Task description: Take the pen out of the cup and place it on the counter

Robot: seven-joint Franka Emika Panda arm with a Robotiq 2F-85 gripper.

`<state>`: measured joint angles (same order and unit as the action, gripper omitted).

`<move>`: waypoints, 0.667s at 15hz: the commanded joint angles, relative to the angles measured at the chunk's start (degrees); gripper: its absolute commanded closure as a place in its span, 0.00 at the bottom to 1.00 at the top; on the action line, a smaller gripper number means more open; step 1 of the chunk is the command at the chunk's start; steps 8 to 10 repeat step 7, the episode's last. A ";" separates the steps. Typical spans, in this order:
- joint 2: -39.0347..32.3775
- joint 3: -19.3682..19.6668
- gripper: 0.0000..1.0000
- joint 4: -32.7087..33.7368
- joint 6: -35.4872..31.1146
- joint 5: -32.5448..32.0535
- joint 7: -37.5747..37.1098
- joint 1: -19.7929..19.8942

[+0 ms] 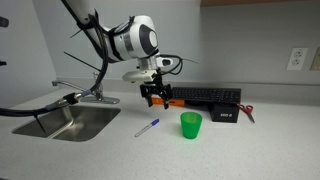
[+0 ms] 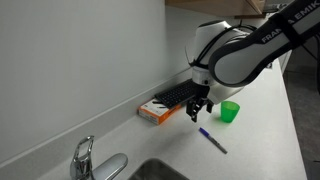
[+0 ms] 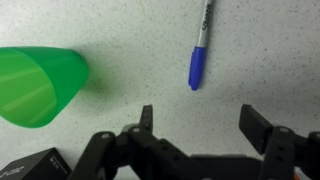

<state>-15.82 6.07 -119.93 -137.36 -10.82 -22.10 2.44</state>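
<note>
On speckled counter (image 3: 120, 35), slim blue pen (image 3: 199, 50)

Pen (image 1: 148, 127) lies flat on counter (image 1: 250, 150), near cup (image 1: 191, 124), not touching. Sink (image 1: 60, 122) set in counter on pen's other side. Box (image 1: 210, 97) behind cup, along wall. Gripper (image 1: 155, 102) above counter, btw pen & box.

Cup (image 3: 40, 85) cut by left edge, pen (image 3: 200, 48) end cropped at top
</note>
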 commanded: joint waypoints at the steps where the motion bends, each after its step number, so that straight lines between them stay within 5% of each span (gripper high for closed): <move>1: -0.47 1.47 0.00 1.07 -0.50 -2.05 -2.03 -1.54; 10: -0.02 1.28 0.00 0.47 0.07 -0.75 -0.68 -1.14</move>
